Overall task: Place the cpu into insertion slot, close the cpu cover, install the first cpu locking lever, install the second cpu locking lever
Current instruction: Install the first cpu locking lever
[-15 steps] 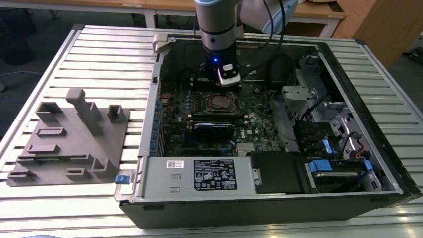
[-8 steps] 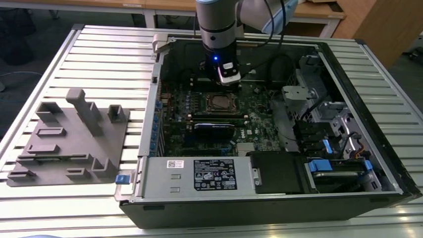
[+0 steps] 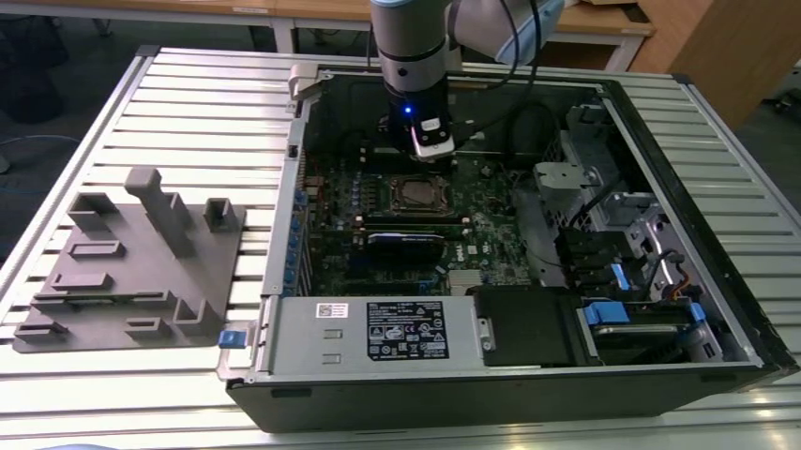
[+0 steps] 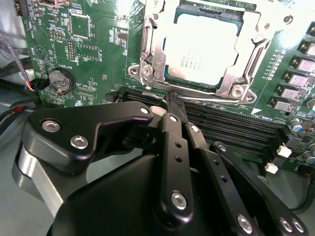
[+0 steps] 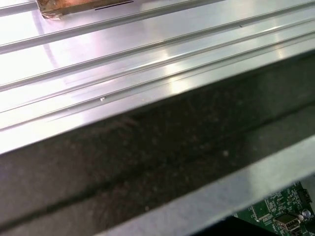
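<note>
Your claw point(image 4: 173, 105) hangs inside the open computer case point(image 3: 701, 169), just off the edge of the insertion slot point(image 3: 415, 193) on the side toward the long black memory slots point(image 4: 236, 130). In the second wrist view its black fingers point(image 4: 175, 110) are drawn together to a narrow tip with nothing between them, and that tip sits right at the rim of the socket, over the first memory slot. Whether it touches the thin wire lever point(image 4: 216, 99) running along that rim you cannot tell.

You can see the cpu point(image 4: 204, 46) lying flat in the insertion slot, its pale metal top facing up. The cpu cover point(image 4: 246, 49) is down over it, the silvery frame surrounding the chip and the chip showing through its window. A screw point(image 4: 238, 91) marks the frame's corner nearest the claw.

To the left of the socket in the second wrist view, the green motherboard point(image 4: 93, 49) carries a round coin battery point(image 4: 60, 78). In the exterior view the arm point(image 3: 414, 56) drops straight down into the case above the socket. Outside the case, on the slatted metal bench point(image 3: 188, 103), a grey fixture block point(image 3: 131, 262) stands well away from the socket, toward the exterior view's left.
</note>
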Available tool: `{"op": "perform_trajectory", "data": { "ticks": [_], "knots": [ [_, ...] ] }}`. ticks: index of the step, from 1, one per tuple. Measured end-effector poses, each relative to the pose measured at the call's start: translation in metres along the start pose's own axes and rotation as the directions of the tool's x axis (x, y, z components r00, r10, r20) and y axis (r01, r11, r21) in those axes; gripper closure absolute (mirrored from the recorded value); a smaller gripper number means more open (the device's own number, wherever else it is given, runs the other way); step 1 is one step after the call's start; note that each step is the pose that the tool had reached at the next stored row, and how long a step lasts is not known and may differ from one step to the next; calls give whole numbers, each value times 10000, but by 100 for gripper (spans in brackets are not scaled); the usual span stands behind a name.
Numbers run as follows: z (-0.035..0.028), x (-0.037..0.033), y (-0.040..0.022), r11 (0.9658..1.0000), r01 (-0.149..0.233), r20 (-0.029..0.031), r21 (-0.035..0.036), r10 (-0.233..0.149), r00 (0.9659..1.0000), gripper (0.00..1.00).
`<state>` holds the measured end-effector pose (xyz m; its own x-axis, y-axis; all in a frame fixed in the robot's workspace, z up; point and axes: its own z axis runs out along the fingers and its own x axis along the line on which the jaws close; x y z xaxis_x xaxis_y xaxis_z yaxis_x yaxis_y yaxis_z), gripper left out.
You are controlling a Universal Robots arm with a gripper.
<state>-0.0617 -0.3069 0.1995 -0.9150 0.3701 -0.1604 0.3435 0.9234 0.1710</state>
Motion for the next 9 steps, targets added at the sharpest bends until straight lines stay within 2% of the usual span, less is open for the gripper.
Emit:
{"op": "perform_trajectory", "data": {
  "ticks": [9],
  "knots": [
    [1, -2, 1, 10000, -11, 2, 2, 11, 10000, 89]
  ]
}}
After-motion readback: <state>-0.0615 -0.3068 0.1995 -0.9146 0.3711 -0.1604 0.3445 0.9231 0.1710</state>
